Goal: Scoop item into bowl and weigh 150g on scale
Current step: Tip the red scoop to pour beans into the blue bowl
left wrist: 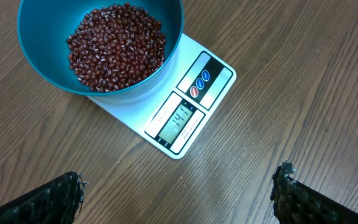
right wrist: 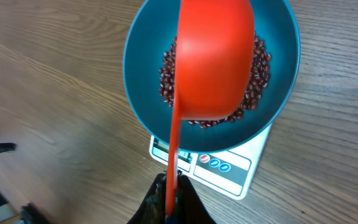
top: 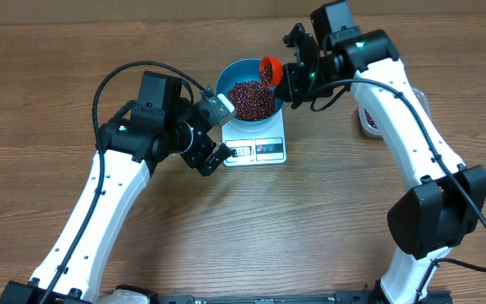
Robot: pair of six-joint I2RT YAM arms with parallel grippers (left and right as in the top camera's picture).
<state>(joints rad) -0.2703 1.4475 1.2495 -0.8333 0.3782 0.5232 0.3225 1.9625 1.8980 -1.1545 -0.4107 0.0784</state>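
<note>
The blue bowl (top: 226, 78) stands on the white scale (top: 264, 150) and holds a heap of dark red-brown beans (top: 251, 100). My right gripper (top: 289, 80) is shut on the thin handle (right wrist: 174, 149) of an orange-red scoop (right wrist: 216, 59), which hangs tipped over the bowl (right wrist: 135, 68) and covers some of the beans (right wrist: 261, 68). The scoop has beans inside. My left gripper (top: 216, 133) stands wide open with nothing between its fingers, well above the table just left of the scale's display end. From the left wrist, the bowl (left wrist: 35, 62), beans (left wrist: 116, 46) and scale (left wrist: 191, 112) lie ahead of the left gripper (left wrist: 180, 185).
A clear container (top: 368, 125) sits at the right, mostly hidden behind my right arm. The wooden table (top: 327, 219) runs bare in front of the scale. Both arms crowd the bowl from either side.
</note>
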